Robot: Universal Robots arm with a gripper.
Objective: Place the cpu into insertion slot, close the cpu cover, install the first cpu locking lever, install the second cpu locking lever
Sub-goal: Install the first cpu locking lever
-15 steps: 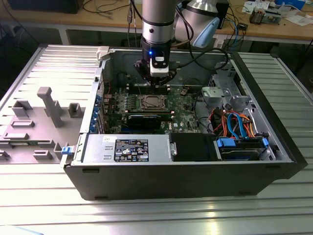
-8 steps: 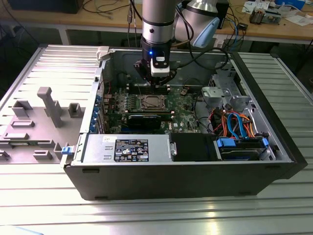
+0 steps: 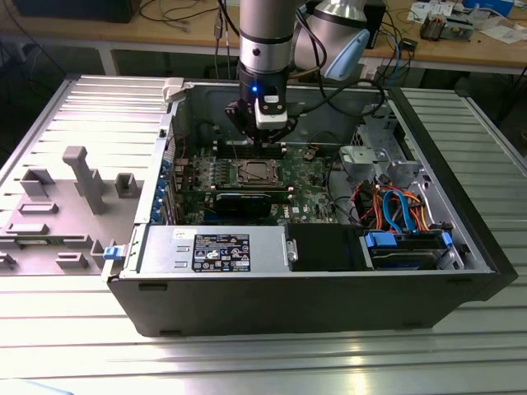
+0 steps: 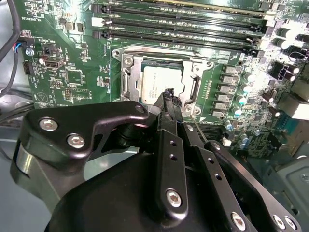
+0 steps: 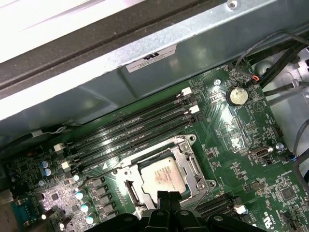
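Gripper (image 4: 170,96) fingers pressed together, holding nothing, hovering just over the socket's near edge. The cpu (image 4: 157,85) sits seated in the socket, the cpu cover (image 4: 129,72) apparently closed down around it. Judged step: locking levers; that calls for a thin sideways hooking push. Memory slots (image 5: 135,130) lie beyond the socket.

The cpu (image 5: 163,178) has a light silvery-grey metal top with a dull satin sheen, and the cpu cover (image 5: 193,166) around it is bright bare metal, thin and smooth. The gripper (image 4: 170,94) is matt black metal with shiny steel screw heads. The motherboard (image 4: 72,63) is glossy green laminate. The computer case (image 3: 329,304) has dark matt painted walls. The table (image 3: 461,354) is ribbed, brushed aluminium, catching glare at 6 o'clock in the exterior view.
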